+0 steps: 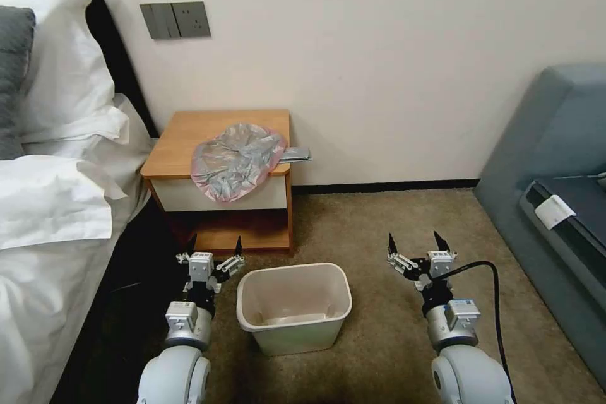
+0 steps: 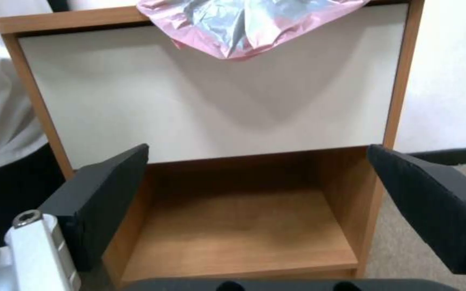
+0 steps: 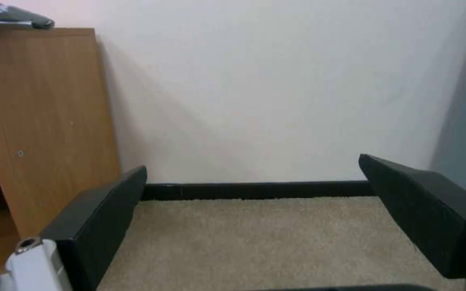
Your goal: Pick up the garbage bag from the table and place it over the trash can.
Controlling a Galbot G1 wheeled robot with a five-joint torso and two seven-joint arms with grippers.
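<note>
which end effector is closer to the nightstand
The left end effector, hanging open just before the nightstand shelf; the right end effector hangs open over bare carpet.

The table stands against the wall, at about eleven o'clock from the trash can. The garbage bag lies on the table's top, toward its right front, part of it overhanging the front edge. The trash can sits on the carpet, just before the table's right front corner. A bed lies at nine o'clock, beside the table. A sofa stands at three o'clock, well apart. The left gripper hangs just left of the can, the right gripper to its right.
</note>
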